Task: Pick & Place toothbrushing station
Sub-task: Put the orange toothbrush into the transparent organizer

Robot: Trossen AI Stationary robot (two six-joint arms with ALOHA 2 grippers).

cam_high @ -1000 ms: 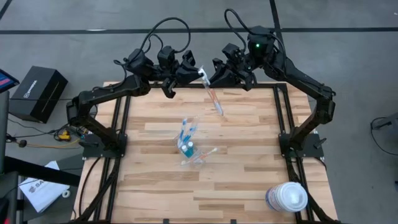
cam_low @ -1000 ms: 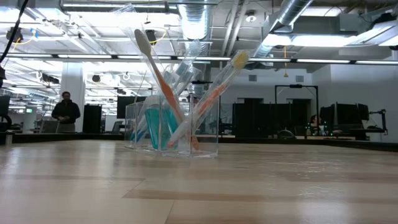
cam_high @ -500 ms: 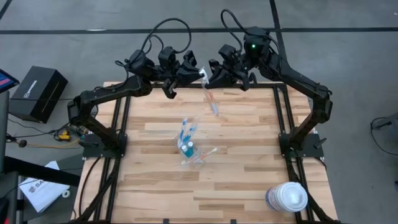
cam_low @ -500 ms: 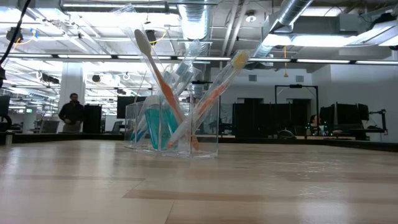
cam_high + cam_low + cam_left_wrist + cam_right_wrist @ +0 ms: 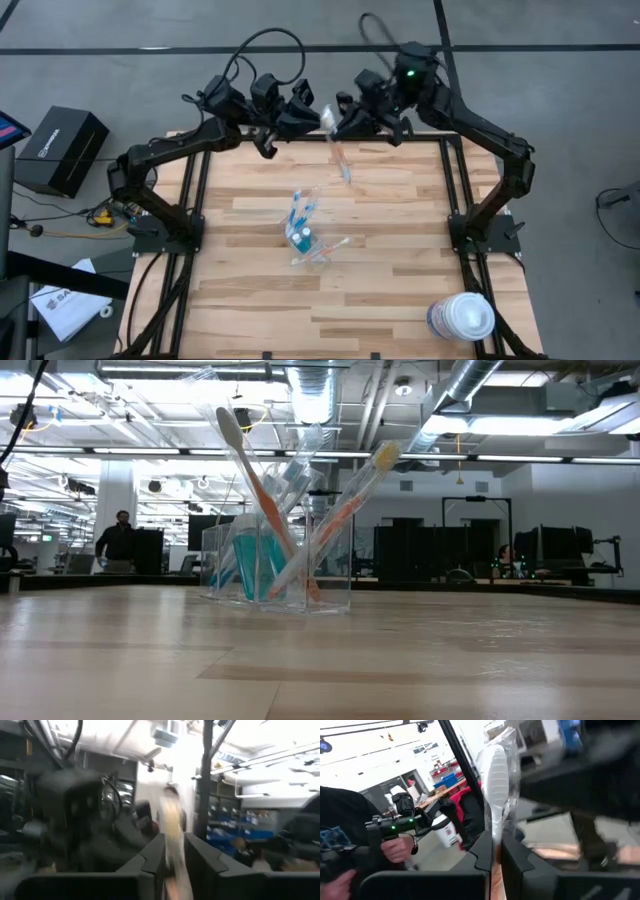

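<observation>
Item: wrapped toothbrush (image 5: 337, 152), held in the air above the far edge of the worktop (image 5: 400, 290), between both arms. Right gripper (image 5: 338, 122) pressed together, pinching its head end; left gripper (image 5: 308, 118) just beside, fingers slightly parted around the same brush, where a second ago they were clamped and the right was loose. Clear cup (image 5: 305, 238) with brushes and teal tubes stands mid-worktop; white-lidded tub (image 5: 461, 318) at near right. Risk: the thin wrapper may slip in the single pinch, dropping the brush.

Even overhead light, bright ceiling glare in the low view, both wrist views motion-blurred.
</observation>
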